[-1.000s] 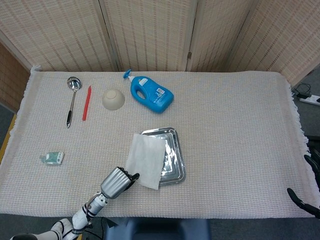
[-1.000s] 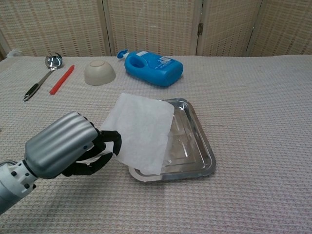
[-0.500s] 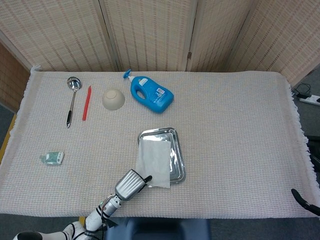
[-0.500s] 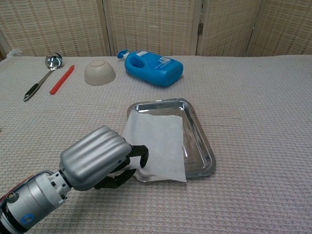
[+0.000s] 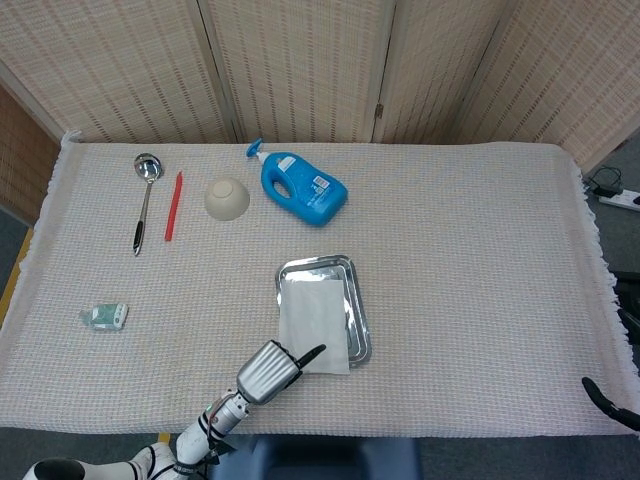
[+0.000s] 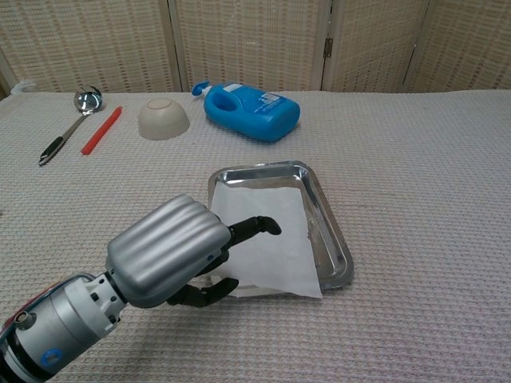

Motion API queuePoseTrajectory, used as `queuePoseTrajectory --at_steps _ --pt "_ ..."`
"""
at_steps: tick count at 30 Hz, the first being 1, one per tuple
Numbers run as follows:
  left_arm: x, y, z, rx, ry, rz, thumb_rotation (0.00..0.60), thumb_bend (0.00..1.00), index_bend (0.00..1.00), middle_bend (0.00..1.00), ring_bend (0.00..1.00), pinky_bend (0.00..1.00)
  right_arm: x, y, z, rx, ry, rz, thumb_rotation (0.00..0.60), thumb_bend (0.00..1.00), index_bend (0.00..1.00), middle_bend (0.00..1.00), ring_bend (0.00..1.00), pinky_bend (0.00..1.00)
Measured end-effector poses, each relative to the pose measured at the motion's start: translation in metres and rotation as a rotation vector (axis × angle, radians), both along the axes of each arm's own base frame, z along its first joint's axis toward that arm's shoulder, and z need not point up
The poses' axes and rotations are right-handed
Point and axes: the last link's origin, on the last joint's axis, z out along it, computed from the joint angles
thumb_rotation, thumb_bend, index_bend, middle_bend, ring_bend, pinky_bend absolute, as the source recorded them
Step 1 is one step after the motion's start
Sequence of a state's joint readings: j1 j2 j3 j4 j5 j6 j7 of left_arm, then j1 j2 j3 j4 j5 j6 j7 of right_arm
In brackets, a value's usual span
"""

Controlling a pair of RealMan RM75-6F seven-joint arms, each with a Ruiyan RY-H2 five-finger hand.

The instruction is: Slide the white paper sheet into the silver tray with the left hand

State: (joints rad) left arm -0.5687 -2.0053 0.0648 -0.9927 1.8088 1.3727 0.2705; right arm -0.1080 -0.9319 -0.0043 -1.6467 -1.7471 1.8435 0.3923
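Left hand [image 6: 172, 255] sits at the near edge of the bench [image 5: 480, 250], its silver back turned up and its dark fingers [image 6: 254, 227] spread; one finger reaches out flat over the white paper sheet [image 6: 267, 239] while others lie along the sheet's near-left corner — touching it, not gripping it, so the hand is open. From the head view the same hand [image 5: 270, 370] lies just near and left of the silver tray [image 5: 345, 265].

White paper sheet [image 5: 315, 318] lies mostly inside the tray, covering its left and near part; the near edge of the sheet hangs over the tray's near rim onto the cloth. Far and right parts of the silver tray [image 6: 319, 199] stay bare and shiny.

Only a dark fingertip of the right hand [image 5: 610, 402] shows at the near-right corner of the head view — whether it is open or closed I cannot tell.

On the far left of the bench lie a ladle [image 5: 143, 200] and a red stick [image 5: 173, 206] side by side, then a beige bowl [image 5: 227, 198] upside down, and a blue bottle [image 5: 303, 188] on its side. A small greenish packet [image 5: 104, 317] lies near the left edge.
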Motion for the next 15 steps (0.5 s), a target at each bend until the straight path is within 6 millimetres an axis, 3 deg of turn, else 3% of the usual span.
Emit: queuePoseTrajectory --at_steps 8,15 --pt "0.014 -0.001 -0.011 -0.014 0.026 -0.012 0.6 0.41 0.27 1.0 1.0 1.0 0.001 0.001 -0.003 0.013 0.008 0.004 0.6 0.32 0.0 0.0 0.0 0.0" --pt "0.023 0.01 -0.01 0.049 0.042 -0.043 0.6 0.41 0.28 1.0 1.0 1.0 0.001 0.002 -0.002 0.01 0.009 0.009 0.6 0.32 0.0 0.0 0.0 0.0"
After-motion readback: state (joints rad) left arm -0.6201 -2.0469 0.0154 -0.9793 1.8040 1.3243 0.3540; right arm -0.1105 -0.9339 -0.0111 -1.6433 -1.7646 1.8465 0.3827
